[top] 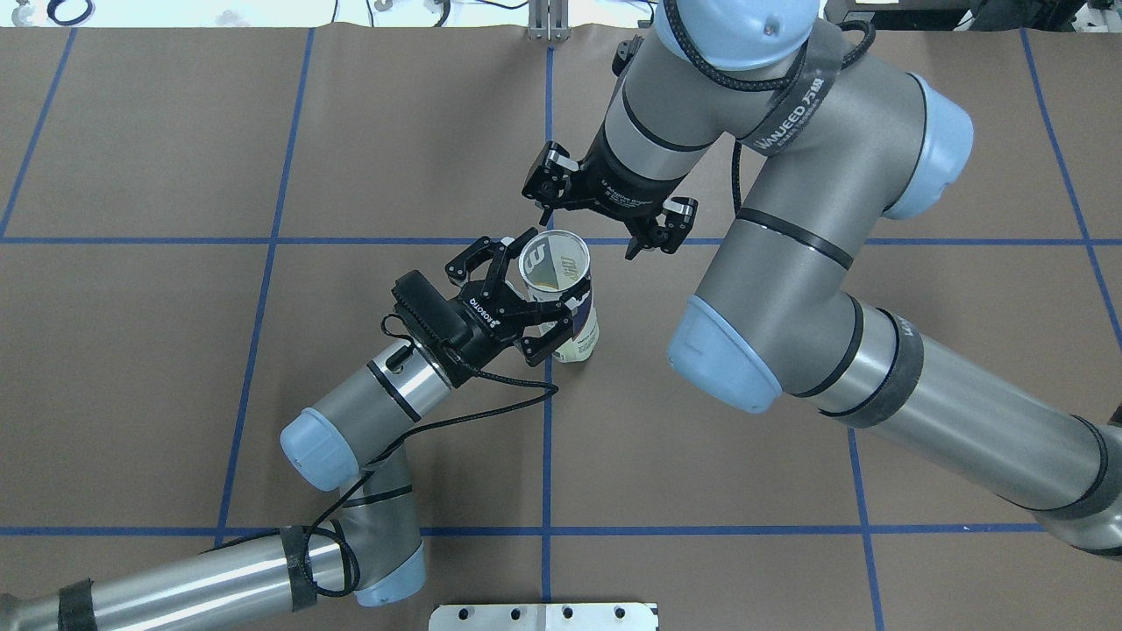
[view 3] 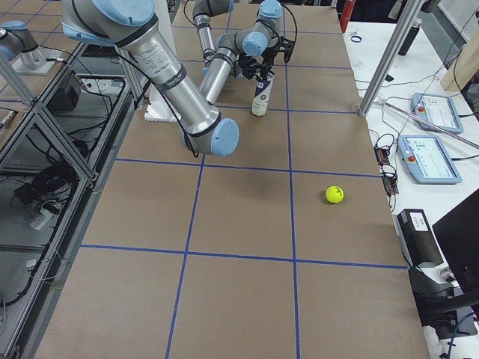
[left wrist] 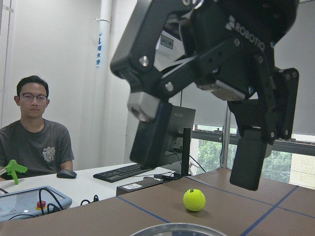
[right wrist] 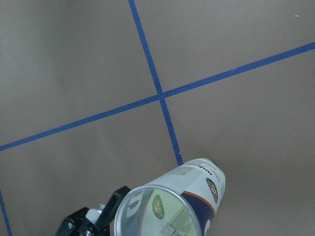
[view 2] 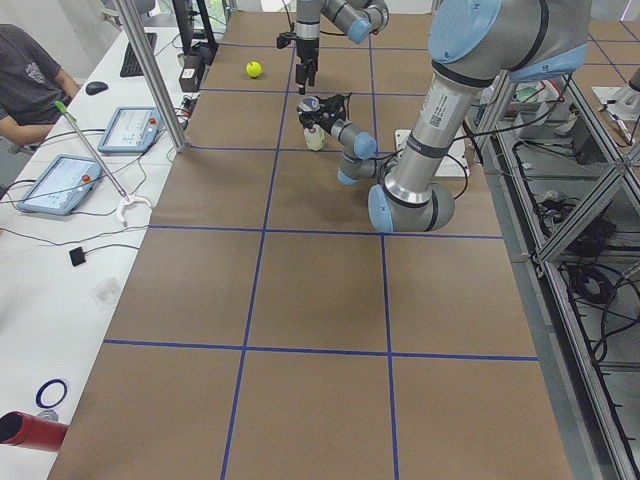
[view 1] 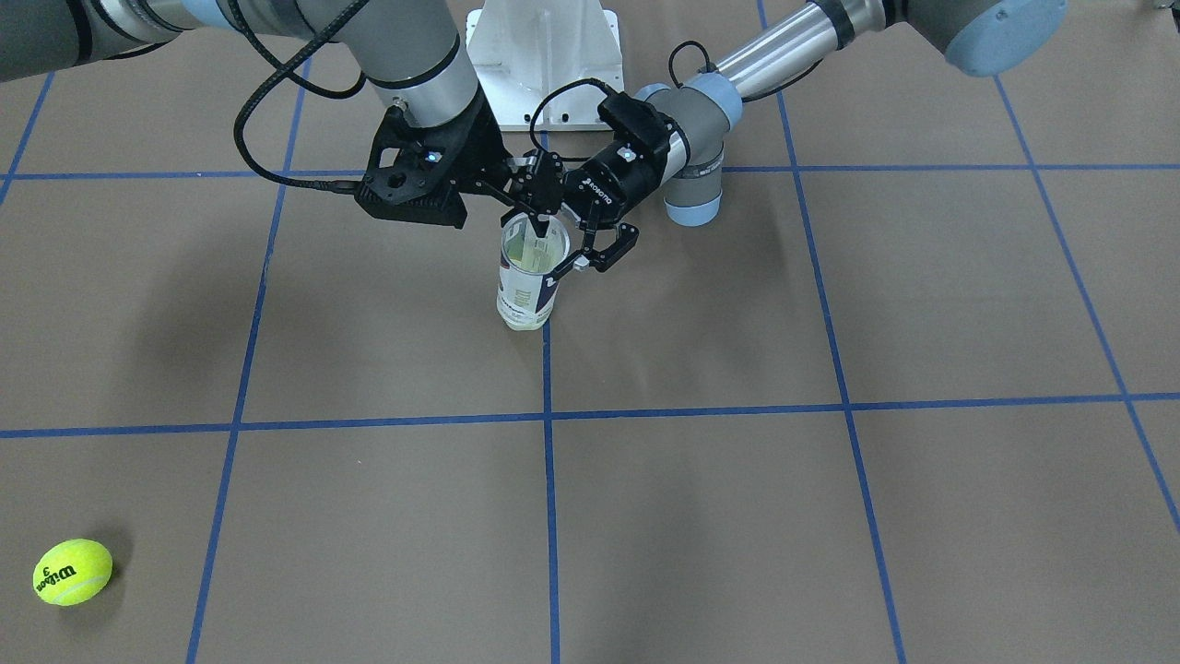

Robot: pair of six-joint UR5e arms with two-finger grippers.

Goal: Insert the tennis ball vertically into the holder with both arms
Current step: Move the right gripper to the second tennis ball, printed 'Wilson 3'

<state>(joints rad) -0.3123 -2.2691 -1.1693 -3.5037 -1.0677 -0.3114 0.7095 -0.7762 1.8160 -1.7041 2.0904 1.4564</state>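
Tennis-ball drill, mid-table: the left gripper (top: 530, 296) reaches in low from the robot's left. Its fingers are spread to either side of the can's upper part and are not visibly pressing on it. That looks like a stance meant to steady the tall, easily tipped tube. The can (top: 554, 263) stands upright on the brown table (top: 175, 394) beside a crossing of blue tape lines. Its open mouth faces up, which is what a vertical drop calls for. A pale yellow-green tint shows inside, but whether that is a ball cannot be told. The right gripper (top: 605, 223) hangs above and just beyond the rim, pointing down. Its fingers appear splayed and hold nothing, and its wrist camera looks straight into the opening. Well apart, toward the table's far edge on the robot's right, a tennis ball (view 1: 72, 572) lies loose, in neither gripper.
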